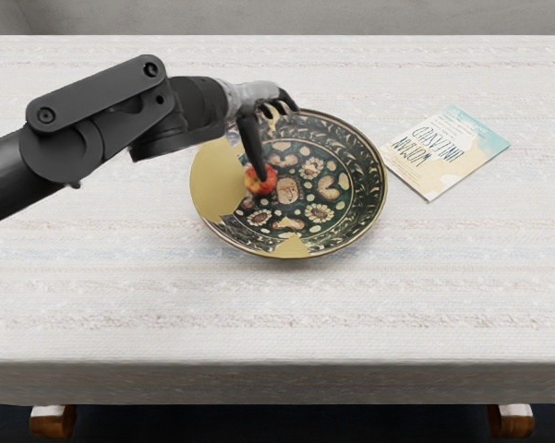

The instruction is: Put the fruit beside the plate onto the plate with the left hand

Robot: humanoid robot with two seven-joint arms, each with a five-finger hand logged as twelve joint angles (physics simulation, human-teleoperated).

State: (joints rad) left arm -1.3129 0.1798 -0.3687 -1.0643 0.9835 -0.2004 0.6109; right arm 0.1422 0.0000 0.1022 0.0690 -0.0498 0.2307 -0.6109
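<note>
Fruit (259,179): small, red and yellow, seen against the left-centre of the plate's face, at the edge of a plain gold patch. The left hand (260,113) hangs directly above it and reaches down to meet it. Whether the hand grips the fruit or has let go: cannot tell. Whether the fruit rests on the plate or sits just above it: cannot tell. Left arm enters from the left edge, dark, angled across the table (277,305). Plate (374,175): round, dark, floral pattern, mid-table. Booklet (445,150) lies flat just right of the plate, apart from it.
</note>
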